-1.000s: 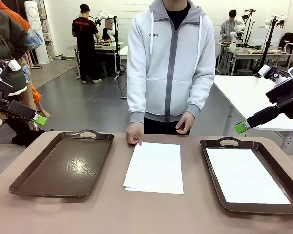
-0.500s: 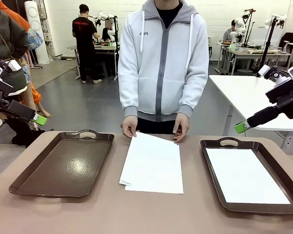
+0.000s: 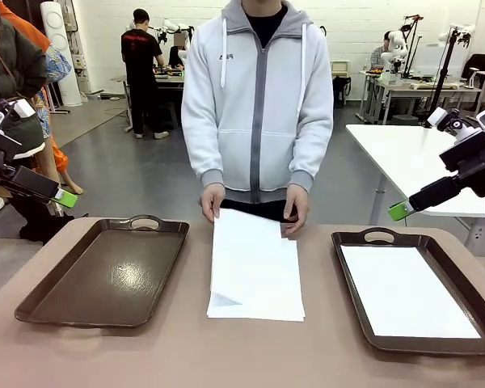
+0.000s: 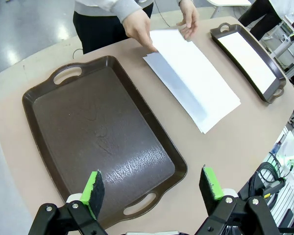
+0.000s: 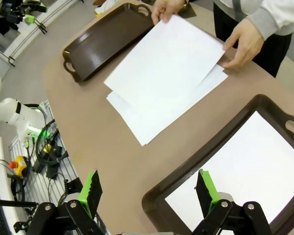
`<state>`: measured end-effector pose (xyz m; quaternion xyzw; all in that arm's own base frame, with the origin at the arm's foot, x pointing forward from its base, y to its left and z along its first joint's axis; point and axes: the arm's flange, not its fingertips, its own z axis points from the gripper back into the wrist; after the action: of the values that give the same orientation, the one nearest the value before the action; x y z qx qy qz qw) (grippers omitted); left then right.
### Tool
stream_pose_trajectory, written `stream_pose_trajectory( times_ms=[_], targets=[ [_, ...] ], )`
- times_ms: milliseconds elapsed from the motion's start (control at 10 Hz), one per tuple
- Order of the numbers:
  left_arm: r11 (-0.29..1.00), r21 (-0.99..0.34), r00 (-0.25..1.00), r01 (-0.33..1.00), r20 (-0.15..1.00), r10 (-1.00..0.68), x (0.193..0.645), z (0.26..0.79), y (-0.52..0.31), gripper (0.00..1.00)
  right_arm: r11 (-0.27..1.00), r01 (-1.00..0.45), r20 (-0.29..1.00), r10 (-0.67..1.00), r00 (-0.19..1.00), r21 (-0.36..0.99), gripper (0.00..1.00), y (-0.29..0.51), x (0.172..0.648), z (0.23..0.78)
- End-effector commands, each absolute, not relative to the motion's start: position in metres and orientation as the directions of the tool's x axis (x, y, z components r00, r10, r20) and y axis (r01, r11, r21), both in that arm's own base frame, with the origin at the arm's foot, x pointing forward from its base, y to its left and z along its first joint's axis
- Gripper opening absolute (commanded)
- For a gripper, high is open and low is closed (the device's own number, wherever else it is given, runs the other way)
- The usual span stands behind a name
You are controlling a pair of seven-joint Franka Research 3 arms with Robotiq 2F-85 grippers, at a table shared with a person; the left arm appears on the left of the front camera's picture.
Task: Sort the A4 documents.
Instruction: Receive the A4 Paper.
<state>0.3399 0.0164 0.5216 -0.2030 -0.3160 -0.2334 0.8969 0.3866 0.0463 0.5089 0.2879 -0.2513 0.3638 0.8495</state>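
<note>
Several white A4 documents (image 3: 255, 275) lie stacked mid-table between two brown trays. A person's hands (image 3: 212, 202) hold the top sheet (image 5: 166, 63) by its far edge, lifted slightly off the pile. Another white sheet (image 3: 404, 289) lies flat in the right tray (image 3: 352, 267). The left tray (image 3: 105, 271) holds nothing. My left gripper (image 4: 153, 188) hangs open high above the left tray's near end. My right gripper (image 5: 149, 188) is open too, above the near corner of the right tray (image 5: 196, 161). Neither touches any paper.
The person stands close against the table's far edge, with both arms over the middle. A white table (image 3: 412, 162) stands behind on the right. Bare tabletop (image 3: 226, 356) runs along the near edge in front of the trays.
The person has taken the top sheet's far edge in both hands and raised it, turning it straighter over the pile. Both arms stay still with their grippers open.
</note>
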Motion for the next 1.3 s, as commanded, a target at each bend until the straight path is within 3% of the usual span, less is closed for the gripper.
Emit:
stream_pose_trajectory(
  times_ms=[0, 1200],
  targets=[
    [0.803, -0.228, 0.691, 0.551, 0.664, -0.286, 0.3403, 0.5209, 0.017, 1.0, 0.565, -0.767, 0.637, 0.478, 0.605, 0.305, 1.0, 0.0484, 0.3866, 0.5084],
    [0.803, -0.228, 0.691, 0.551, 0.664, -0.286, 0.3403, 0.5209, 0.017, 1.0, 0.565, -0.767, 0.637, 0.478, 0.605, 0.305, 1.0, 0.0484, 0.3866, 0.5084]
  ],
)
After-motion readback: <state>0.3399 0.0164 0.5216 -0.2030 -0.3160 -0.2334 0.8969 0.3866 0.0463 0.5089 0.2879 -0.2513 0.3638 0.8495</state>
